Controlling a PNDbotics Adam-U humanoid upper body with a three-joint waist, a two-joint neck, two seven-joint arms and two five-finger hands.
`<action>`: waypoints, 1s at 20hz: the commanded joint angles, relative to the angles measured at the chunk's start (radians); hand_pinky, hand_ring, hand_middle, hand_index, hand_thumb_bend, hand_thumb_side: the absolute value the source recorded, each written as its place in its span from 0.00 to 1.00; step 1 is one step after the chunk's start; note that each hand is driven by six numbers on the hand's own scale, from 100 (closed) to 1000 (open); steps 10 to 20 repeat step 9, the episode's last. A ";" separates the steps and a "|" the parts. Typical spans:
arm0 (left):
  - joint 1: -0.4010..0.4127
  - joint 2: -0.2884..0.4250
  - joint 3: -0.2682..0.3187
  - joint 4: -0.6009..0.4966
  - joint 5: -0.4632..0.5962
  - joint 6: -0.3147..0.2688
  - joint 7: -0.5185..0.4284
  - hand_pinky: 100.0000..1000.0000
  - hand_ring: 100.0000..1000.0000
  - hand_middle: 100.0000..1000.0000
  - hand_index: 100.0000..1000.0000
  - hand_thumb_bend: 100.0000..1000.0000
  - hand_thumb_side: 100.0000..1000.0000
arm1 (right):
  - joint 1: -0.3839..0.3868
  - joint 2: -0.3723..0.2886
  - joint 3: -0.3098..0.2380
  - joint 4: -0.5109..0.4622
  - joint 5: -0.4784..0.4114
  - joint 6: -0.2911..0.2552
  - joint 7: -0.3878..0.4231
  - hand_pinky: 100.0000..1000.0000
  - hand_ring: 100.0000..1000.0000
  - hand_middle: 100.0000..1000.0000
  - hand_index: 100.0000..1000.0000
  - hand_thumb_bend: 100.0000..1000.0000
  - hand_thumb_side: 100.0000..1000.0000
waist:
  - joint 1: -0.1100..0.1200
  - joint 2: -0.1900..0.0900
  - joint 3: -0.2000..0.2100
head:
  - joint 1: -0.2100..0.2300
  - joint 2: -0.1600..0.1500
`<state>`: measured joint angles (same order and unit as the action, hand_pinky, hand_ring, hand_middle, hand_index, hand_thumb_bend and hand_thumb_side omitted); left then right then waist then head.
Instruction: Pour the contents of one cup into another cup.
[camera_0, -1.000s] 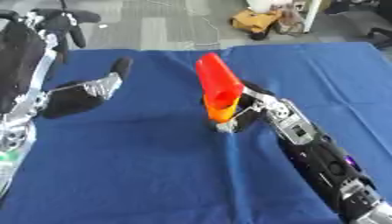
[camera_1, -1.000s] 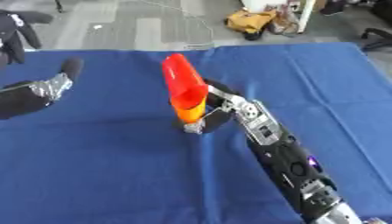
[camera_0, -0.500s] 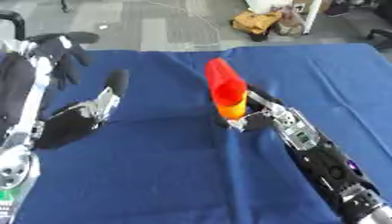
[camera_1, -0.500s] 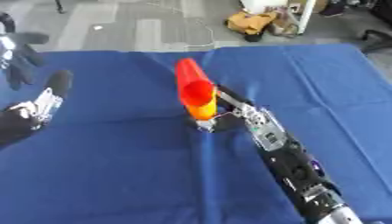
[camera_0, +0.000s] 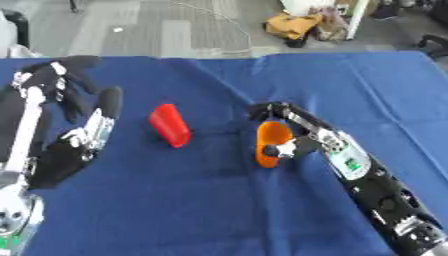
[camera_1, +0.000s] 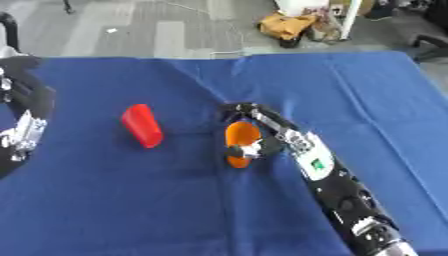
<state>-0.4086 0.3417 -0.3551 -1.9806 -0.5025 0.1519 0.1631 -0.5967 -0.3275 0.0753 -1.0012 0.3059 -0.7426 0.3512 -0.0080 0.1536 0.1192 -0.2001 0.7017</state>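
Orange cup (camera_0: 272, 143) now sits alone in the right hand (camera_0: 284, 131), fingers curled round it near the table's (camera_0: 367, 85) middle. Moments ago the red cup (camera_0: 170, 125) stood nested on top; now it lies apart on its side toward the left edge, beside the open left hand (camera_0: 83, 137). Pouring looks possible next.

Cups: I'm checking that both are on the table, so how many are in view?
2. The red cup lies on its side on the blue cloth, left of centre. The orange cup is to its right, in the right hand.
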 joint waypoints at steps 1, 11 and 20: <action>0.001 0.010 0.020 -0.019 0.047 -0.006 0.007 0.20 0.30 0.42 0.75 0.29 0.86 | -0.009 -0.035 -0.033 -0.033 0.049 0.009 -0.043 0.71 0.85 0.65 0.90 0.63 0.66 | 0.001 -0.014 0.000 | 0.005 -0.006; 0.034 0.010 0.057 -0.005 0.175 -0.033 0.037 0.20 0.30 0.42 0.74 0.30 0.86 | 0.010 -0.061 -0.095 -0.132 0.046 0.086 -0.171 0.66 0.82 0.62 0.88 0.63 0.63 | -0.004 -0.012 -0.003 | 0.018 -0.006; 0.034 0.010 0.057 -0.005 0.175 -0.033 0.037 0.20 0.30 0.42 0.74 0.30 0.86 | 0.010 -0.061 -0.095 -0.132 0.046 0.086 -0.171 0.66 0.82 0.62 0.88 0.63 0.63 | -0.004 -0.012 -0.003 | 0.018 -0.006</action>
